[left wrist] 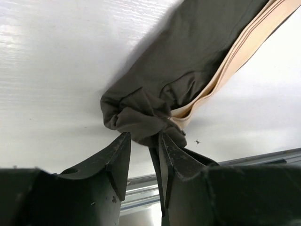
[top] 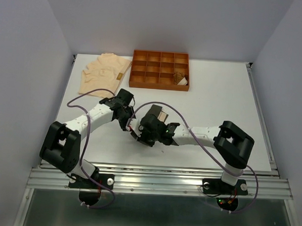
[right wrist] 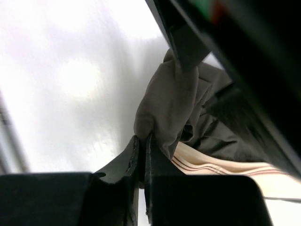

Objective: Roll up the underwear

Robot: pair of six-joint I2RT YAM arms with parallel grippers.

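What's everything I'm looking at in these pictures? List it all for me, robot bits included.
dark grey briefs: one, dark grey with a cream waistband, middle of the table, pinched by the right gripper.
pale peach fabric: one, pale peach, lying at the table's far left.
tray: one, orange-brown, gridded compartments, far middle.
brown bundle: one, brown and cream, in the tray's near right corner compartment.
table: one, white.
left arm: one, white and black.
right arm: one, white and black.
left gripper: one, black, partly open at the briefs' bunched end.
right gripper: one, black, shut on a fold.
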